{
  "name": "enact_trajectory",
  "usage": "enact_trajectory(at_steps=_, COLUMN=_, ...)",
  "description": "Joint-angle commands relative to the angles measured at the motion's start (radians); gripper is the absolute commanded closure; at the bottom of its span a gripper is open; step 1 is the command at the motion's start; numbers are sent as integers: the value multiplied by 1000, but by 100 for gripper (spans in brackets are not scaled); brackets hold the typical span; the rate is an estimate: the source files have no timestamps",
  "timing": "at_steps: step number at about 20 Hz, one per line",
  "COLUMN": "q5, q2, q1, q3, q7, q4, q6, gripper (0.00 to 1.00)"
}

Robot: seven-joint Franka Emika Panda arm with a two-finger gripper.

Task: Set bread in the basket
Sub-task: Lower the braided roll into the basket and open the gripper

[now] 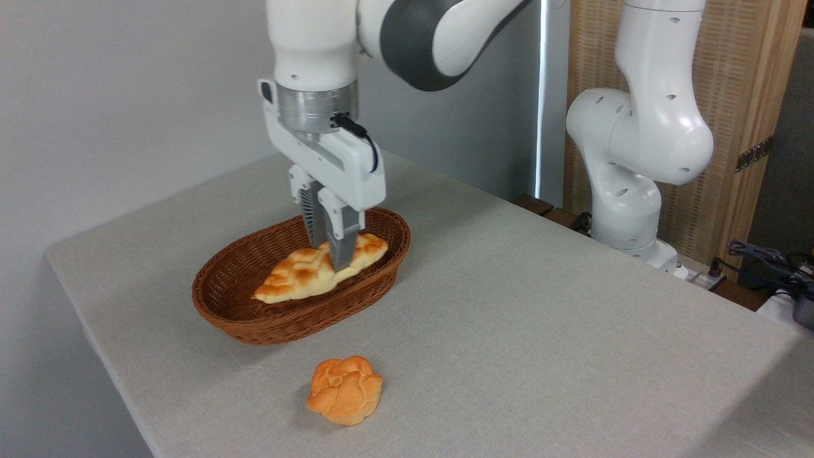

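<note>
The claw point(331, 251) is clamped on the braided loaf point(318, 270) inside the wicker basket point(254, 318); release it gently, then rise straight.

A plain pale wall point(114, 95) fills nine to twelve o'clock. At one o'clock a woven wooden screen point(744, 114) stands. The grey-clothed table point(540, 318) spreads below; tangled cables point(763, 261) lie at three o'clock.
</note>
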Motion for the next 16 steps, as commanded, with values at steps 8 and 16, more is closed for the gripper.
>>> enact_trajectory(at_steps=8, q5=-32, q2=42, q1=-16, q3=-41, q7=-35, q4=31, q6=-3, gripper=65)
enact_trajectory(at_steps=16, q5=-32, q2=111, q1=-16, q3=-109, q7=-130, q4=33, q6=134, gripper=65)
